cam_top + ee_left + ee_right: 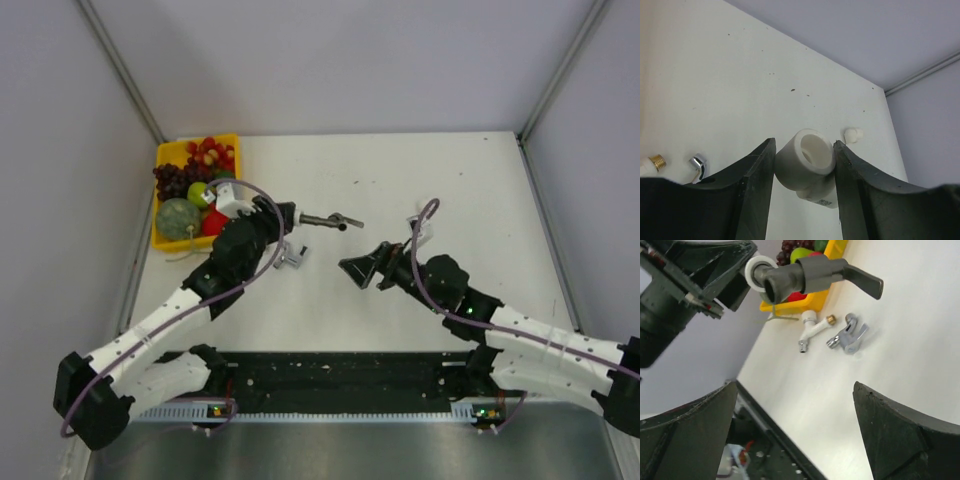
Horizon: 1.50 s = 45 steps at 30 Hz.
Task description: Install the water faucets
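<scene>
My left gripper (291, 219) is shut on a white plastic fitting (807, 162), whose open socket faces the left wrist camera. In the top view the dark grey faucet (330, 221) with its lever handle sticks out to the right from that gripper, above the table. It also shows in the right wrist view (815, 275), its end against a white ring. It is hidden in the left wrist view. My right gripper (358, 268) is open and empty, just right of it and lower. The silvery faucet (850, 335) and white-bodied faucet (812, 330) lie on the table under the left gripper.
A yellow tray (165, 155) of toy fruit stands at the back left, behind the left arm. A small white fitting (853, 135) lies on the table near the right arm (460, 295). A black rail (340, 385) runs along the near edge.
</scene>
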Each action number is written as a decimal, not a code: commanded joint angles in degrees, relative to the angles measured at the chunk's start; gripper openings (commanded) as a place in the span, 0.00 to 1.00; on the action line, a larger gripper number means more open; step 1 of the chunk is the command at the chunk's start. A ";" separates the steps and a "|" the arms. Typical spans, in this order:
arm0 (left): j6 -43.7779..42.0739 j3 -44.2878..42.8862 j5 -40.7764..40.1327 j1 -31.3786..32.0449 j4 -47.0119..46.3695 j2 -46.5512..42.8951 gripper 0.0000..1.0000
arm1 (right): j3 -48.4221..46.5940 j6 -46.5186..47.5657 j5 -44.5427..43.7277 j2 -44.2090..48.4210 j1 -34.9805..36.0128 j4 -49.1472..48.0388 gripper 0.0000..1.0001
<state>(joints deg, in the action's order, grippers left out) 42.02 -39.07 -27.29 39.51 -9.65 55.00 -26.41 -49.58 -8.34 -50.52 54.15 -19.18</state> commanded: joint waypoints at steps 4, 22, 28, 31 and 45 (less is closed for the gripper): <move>5.97 -7.85 19.98 -6.02 14.03 2.03 0.00 | -8.13 46.20 3.24 6.05 0.16 11.71 0.99; 3.86 -15.69 31.33 -6.20 21.86 5.29 0.00 | -15.07 74.10 15.64 -4.23 0.87 11.01 0.70; 4.12 -15.95 32.12 -6.11 21.78 5.12 0.00 | -15.42 73.05 15.63 -6.78 0.87 8.81 0.41; 4.39 -15.34 32.21 -6.02 20.82 4.41 0.00 | -15.42 69.46 15.29 -8.10 0.87 6.45 0.22; -7.20 7.32 18.77 2.93 -17.55 -9.64 0.00 | -5.51 5.69 5.01 -8.10 0.43 -17.36 0.00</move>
<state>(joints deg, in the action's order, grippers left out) 40.18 -37.78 -8.05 37.56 -4.67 48.82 -35.97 -16.29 1.52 -59.35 54.26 -20.43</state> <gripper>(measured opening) 0.523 0.233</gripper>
